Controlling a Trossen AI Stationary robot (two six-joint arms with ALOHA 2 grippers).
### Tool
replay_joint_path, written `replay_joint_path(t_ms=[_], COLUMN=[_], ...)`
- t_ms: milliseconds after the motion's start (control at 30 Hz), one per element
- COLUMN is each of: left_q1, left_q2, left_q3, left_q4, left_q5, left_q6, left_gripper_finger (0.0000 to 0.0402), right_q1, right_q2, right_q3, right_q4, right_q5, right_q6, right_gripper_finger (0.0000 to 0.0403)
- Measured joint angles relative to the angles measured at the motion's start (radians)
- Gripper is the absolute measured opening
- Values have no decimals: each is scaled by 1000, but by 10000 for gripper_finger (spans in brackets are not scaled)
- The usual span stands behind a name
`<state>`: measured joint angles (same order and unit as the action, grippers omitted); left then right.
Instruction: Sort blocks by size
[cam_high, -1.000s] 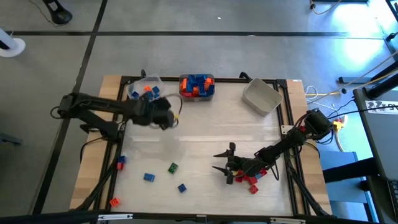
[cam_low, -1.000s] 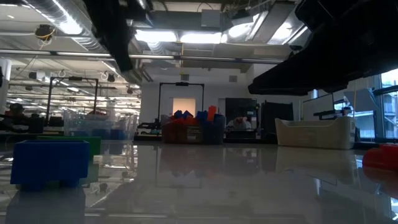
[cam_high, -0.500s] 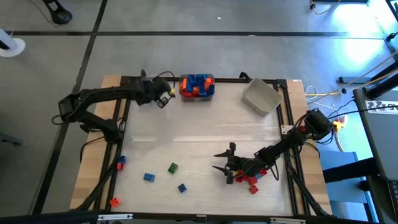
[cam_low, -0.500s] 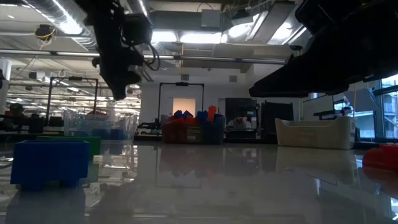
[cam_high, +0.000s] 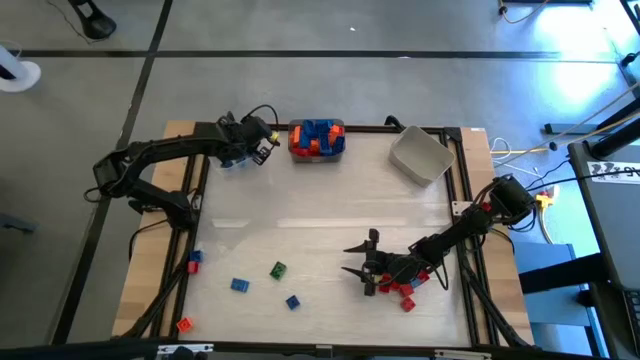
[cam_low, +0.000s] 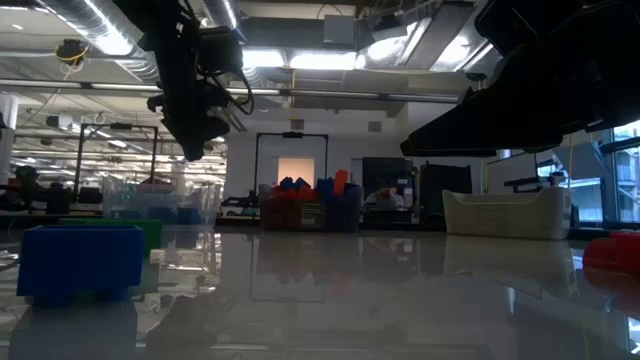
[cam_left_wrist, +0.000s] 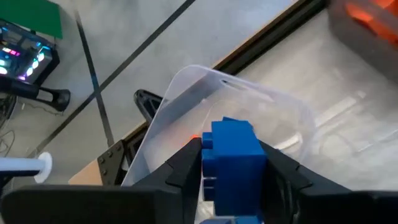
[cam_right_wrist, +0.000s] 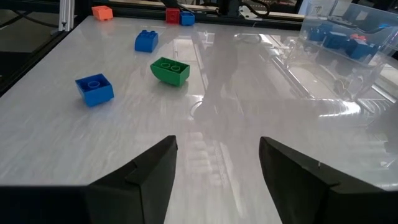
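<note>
My left gripper (cam_high: 258, 142) hangs over the clear bin (cam_left_wrist: 249, 102) at the table's far left, shut on a blue block (cam_left_wrist: 233, 155). Inside that bin a bit of orange shows below the block. My right gripper (cam_high: 352, 259) rests low near the table's near right, open, with nothing between its fingers (cam_right_wrist: 149, 174). Red blocks (cam_high: 402, 291) lie heaped beside its arm. Loose blocks lie flat on the table at the near left: green (cam_right_wrist: 170, 70), blue (cam_right_wrist: 94, 88), blue (cam_right_wrist: 146, 40), red (cam_high: 194, 258) and orange (cam_high: 184, 325). My left gripper pinches the blue block by two opposite side faces (cam_left_wrist: 208, 163) between its two fingers. The fingers slant down from the table's left. The block is lifted clear, studs toward the far side, above the clear bin's opening.
A bin full of blue and orange blocks (cam_high: 317, 139) stands at the far middle, with a grey bin (cam_high: 420, 155) at the far right. A dark frame rail (cam_high: 300, 126) runs round the table. The middle of the tabletop (cam_high: 320, 215) is bare.
My left gripper has carried the blue block from over the table's left middle toward the far edge and turned, and now hangs over the clear bin. The last half second brought only a small shift.
</note>
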<state>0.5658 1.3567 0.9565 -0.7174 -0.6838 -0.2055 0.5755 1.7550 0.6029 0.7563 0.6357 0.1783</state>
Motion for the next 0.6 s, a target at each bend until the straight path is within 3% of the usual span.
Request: replay_joint_path(t_ms=[333, 600], left_q1=[-23, -228], left_q2=[-10, -102], left_q3=[0, 3], left_q4=[-9, 4], left_q5=[1, 49], left_q6=[16, 54], left_gripper_finger=[203, 210], right_q1=[0, 0], right_q2=[0, 0], right_q3=[0, 0], right_q4=[-1, -1], right_q5=[0, 0], right_q6=[0, 0], right_gripper_finger=[230, 230])
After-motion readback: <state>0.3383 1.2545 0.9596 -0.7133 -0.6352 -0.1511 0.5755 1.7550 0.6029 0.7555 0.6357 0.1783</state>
